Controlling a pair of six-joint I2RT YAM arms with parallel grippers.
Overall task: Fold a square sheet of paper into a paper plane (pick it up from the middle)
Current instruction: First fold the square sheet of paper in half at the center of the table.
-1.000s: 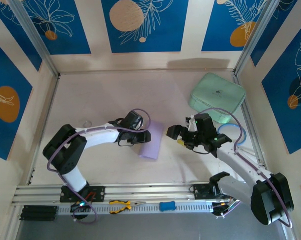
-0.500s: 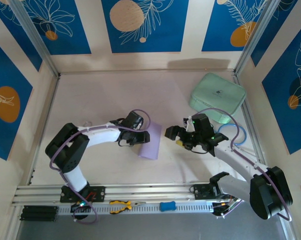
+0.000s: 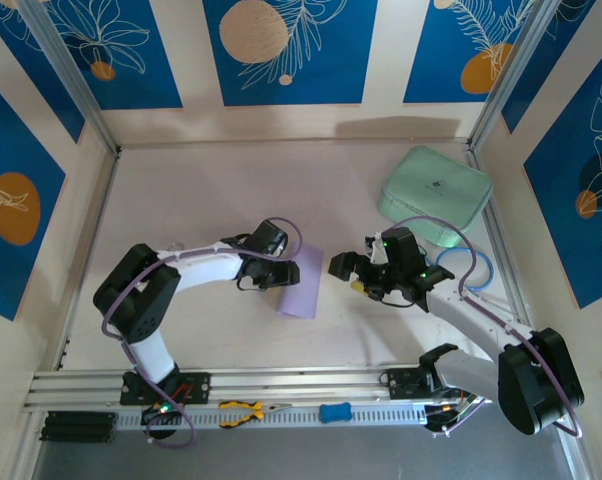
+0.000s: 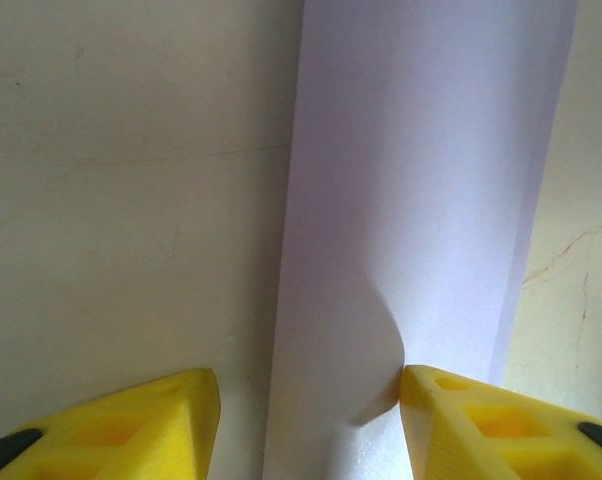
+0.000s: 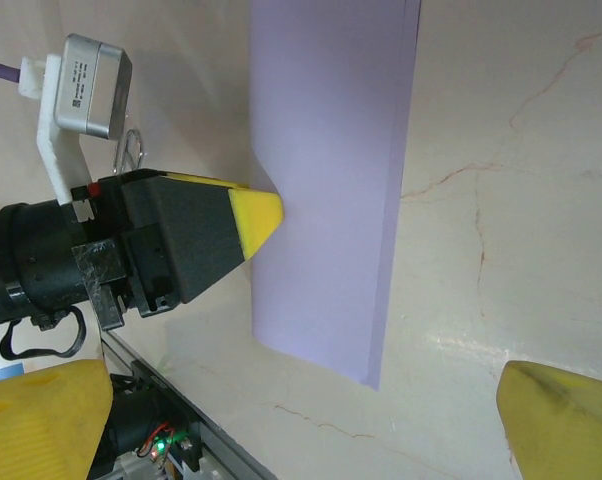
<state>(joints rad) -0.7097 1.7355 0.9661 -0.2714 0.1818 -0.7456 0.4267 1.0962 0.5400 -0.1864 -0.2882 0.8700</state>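
Lavender paper point(image 3: 303, 282), folded into a narrow strip, lies mid-worktop point(image 3: 211, 200) with the half-open left claw point(image 3: 284, 272) pressing its left edge, while the wide-open right claw point(image 3: 349, 275) has edged left towards it, probably for the next fold.

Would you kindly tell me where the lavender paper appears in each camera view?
Top external: lavender paper mid-frame, just right of the left gripper.
Left wrist: tall strip right of centre, running top edge to bottom.
Right wrist: upper centre, running down from the top edge.
Shared landmark: the left gripper's yellow fingertip at the paper's edge.
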